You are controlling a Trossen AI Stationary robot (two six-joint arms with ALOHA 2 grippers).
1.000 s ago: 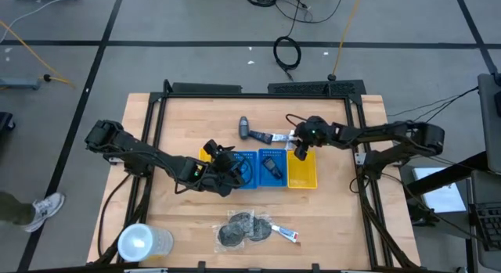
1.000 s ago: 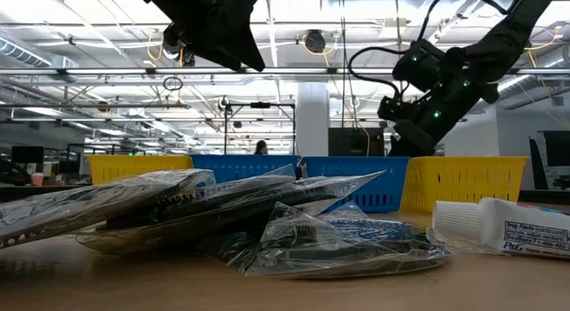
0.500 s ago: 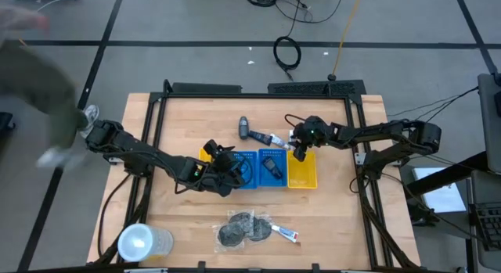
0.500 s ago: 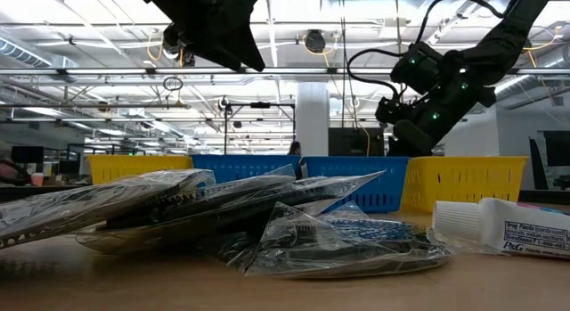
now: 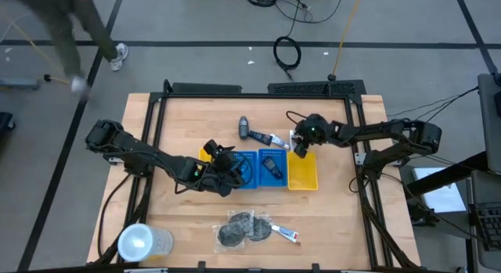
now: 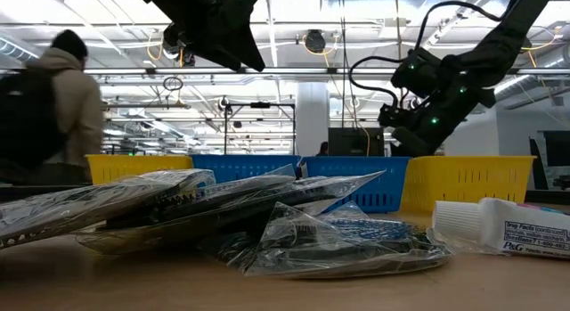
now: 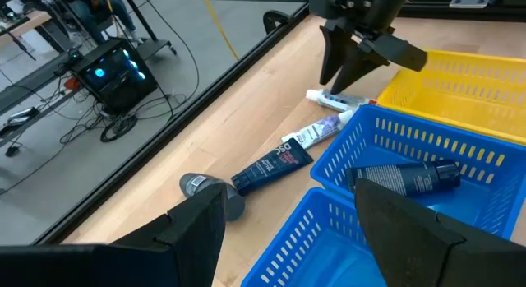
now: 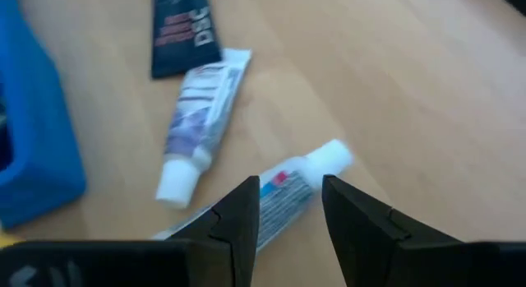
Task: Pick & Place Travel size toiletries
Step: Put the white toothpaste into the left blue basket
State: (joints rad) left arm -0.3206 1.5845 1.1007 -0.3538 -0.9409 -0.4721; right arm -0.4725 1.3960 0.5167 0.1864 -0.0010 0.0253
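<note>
My right gripper (image 5: 299, 147) (image 8: 292, 192) is open and hovers over the table just beyond the yellow tray (image 5: 303, 171). Its fingers stand on either side of a white tube with a white cap (image 8: 300, 178) without touching it. A second white tube (image 8: 197, 127) and a dark tube (image 5: 252, 133) lie next to it on the table. My left gripper (image 5: 225, 170) (image 7: 292, 201) is open and empty above the blue trays (image 5: 258, 167). A dark tube (image 7: 407, 178) lies in one blue tray. Bagged mesh puffs (image 5: 241, 228) and a small white tube (image 5: 286, 235) lie near the front edge.
A large clear cup (image 5: 142, 242) stands at the near left corner. A second yellow tray (image 5: 205, 154) shows partly under my left arm. A person (image 6: 49, 115) walks in the room beyond the table's far left. Bare wood lies at the far left and near right.
Both grippers have stayed nearly in place; my right gripper has only swayed a little above the white tubes. A person has walked past beyond the table's far left corner.
</note>
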